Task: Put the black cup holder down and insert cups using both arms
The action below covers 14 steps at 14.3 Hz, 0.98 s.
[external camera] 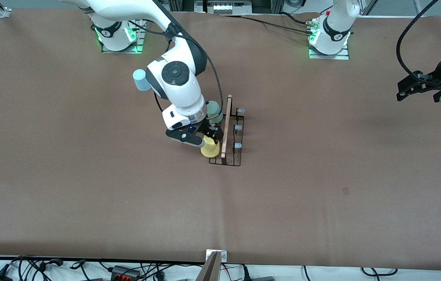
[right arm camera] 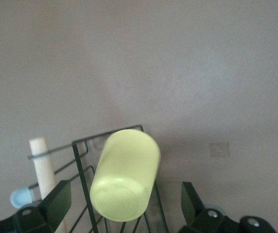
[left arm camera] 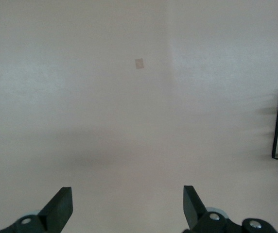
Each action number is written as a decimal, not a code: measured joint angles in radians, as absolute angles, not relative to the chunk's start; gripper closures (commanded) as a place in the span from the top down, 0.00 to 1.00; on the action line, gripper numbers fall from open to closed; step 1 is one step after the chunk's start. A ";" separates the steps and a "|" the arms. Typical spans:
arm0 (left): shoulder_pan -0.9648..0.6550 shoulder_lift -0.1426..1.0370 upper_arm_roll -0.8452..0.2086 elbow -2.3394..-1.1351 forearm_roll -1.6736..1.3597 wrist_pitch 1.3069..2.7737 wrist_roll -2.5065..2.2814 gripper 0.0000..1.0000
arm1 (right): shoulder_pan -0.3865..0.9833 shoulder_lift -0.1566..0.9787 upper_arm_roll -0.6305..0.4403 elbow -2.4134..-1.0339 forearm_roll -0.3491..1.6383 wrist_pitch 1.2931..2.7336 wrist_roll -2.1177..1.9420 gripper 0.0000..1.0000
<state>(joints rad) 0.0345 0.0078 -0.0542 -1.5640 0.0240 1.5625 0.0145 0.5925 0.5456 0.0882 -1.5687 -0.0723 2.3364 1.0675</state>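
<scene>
Yellow cup (external camera: 210,148) sitting tilted on a peg of the black cup holder (external camera: 231,156).
Right gripper (external camera: 208,137) is standing apart around it, best lifting straight clear; left gripper (left arm camera: 128,208) is waiting, spread, over bare table.

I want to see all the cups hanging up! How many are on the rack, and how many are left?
The black cup holder is already placed. The green cup and yellow cup sit upside down on its pegs. The right claw hangs open around the yellow cup, seemingly just releasing it. The blue cup is left, standing on the table toward the right arm's end. The left claw waits open.
</scene>
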 measured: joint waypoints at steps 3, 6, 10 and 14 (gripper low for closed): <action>0.035 0.008 -0.054 -1.564 0.024 1.562 0.015 1.00 | 0.495 0.454 0.077 -1.554 -0.073 2.132 0.929 1.00; 0.035 0.008 -0.052 -1.564 0.024 1.561 0.015 1.00 | 0.318 0.320 0.074 -1.552 -0.073 1.903 0.634 1.00; 0.035 0.008 -0.051 -1.564 0.024 1.559 0.015 1.00 | 0.087 0.199 0.068 -1.556 -0.073 1.739 0.288 1.00; 0.035 0.008 -0.051 -1.563 0.024 1.558 0.015 1.00 | -0.047 0.121 0.026 -1.556 -0.067 1.679 0.179 1.00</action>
<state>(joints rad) 0.0351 0.0078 -0.0512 -1.5634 0.0240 1.5584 0.0145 -0.0473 0.1208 0.0263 -1.5558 -0.0675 1.6789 0.1790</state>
